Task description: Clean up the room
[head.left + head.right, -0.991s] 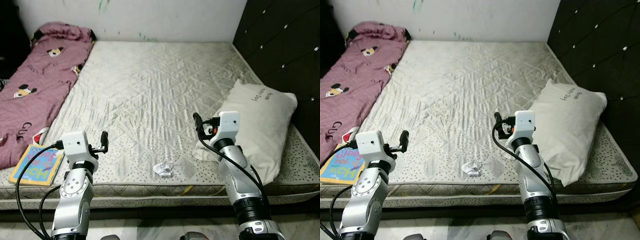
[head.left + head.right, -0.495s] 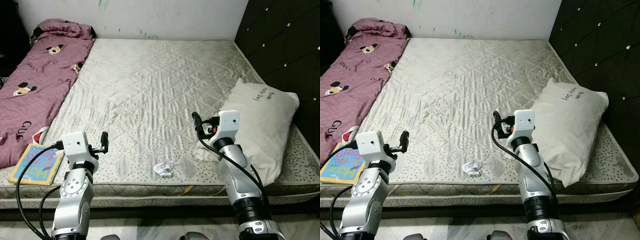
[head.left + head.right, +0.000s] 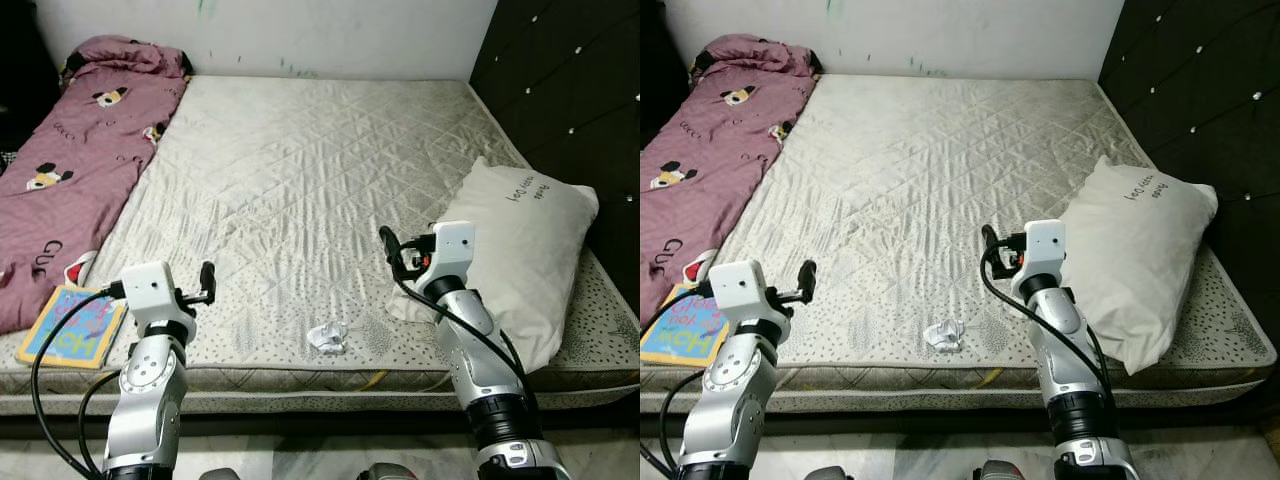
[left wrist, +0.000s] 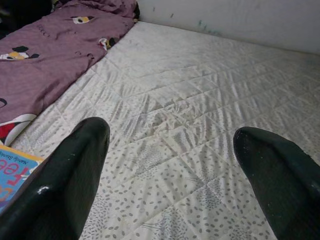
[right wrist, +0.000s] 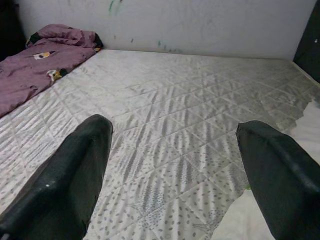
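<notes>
A crumpled white paper [image 3: 327,337] lies on the grey quilted mattress [image 3: 300,170] near its front edge, between my two arms. A colourful children's book [image 3: 72,326] rests at the front left corner. A purple cartoon-print blanket [image 3: 70,140] covers the left side. A white pillow [image 3: 520,245] leans at the right. My left gripper [image 3: 207,282] is raised over the front edge, left of the paper, open and holding nothing. My right gripper [image 3: 388,247] hovers beside the pillow, right of and beyond the paper, open and holding nothing too.
A dark tufted headboard [image 3: 560,80] runs along the right side and a white wall [image 3: 330,35] closes off the far end. The bed's front edge [image 3: 300,380] lies just before my arms, with pale floor [image 3: 300,450] below.
The camera has shifted a little, so the bed sits slightly differently in the picture. Both arms hold nearly the same pose; the paper, book and pillow stay put.
</notes>
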`<state>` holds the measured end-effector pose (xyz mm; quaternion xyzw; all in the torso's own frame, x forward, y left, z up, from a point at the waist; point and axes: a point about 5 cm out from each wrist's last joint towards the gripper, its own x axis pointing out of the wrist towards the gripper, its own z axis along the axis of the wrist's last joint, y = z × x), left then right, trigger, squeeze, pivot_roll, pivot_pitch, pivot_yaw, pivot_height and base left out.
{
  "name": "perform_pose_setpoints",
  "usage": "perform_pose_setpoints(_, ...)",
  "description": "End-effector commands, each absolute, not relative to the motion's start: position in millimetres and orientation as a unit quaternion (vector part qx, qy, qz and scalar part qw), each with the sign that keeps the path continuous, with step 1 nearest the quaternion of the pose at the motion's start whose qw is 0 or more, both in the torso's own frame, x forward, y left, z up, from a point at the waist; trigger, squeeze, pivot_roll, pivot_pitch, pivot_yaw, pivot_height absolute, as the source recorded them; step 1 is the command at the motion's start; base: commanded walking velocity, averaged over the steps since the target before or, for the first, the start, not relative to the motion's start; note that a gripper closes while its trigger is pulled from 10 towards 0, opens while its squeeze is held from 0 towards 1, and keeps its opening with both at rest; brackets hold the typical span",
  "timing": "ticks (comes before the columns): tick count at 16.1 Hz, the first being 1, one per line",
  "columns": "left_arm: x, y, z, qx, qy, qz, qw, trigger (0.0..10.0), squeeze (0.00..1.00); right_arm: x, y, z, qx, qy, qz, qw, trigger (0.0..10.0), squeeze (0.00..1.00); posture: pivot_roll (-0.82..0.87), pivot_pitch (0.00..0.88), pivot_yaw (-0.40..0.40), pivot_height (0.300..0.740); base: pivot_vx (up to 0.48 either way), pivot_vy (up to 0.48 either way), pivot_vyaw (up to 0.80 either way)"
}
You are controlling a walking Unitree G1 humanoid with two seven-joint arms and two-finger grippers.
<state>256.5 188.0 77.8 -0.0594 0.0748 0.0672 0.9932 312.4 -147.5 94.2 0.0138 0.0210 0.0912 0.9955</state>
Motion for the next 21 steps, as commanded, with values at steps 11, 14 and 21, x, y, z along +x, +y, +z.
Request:
perform_pose_setpoints(11,259.8,190.5,78.6,-0.077,0.076,0.082,0.991,10.0,0.00,316.5,-145.6,99.4,0.017,0.019,0.107,0.994,10.0,0.00,-0.05,0.003,-0.043,0.641,0.000,0.000,0.00)
perform_pose_setpoints(14,262.0,189.7,80.8,-0.084,0.069,0.071,0.992,10.0,0.00,316.0,-143.3,100.2,0.020,0.012,0.117,0.993,10.0,0.00,-0.04,0.000,-0.046,0.641,0.000,0.000,0.00)
perform_pose_setpoints(21,263.9,191.8,84.9,-0.082,0.063,0.071,0.992,10.0,0.00,319.4,-139.5,102.7,0.017,0.015,0.123,0.992,10.0,0.00,-0.05,0.014,-0.048,0.641,0.000,0.000,0.00)
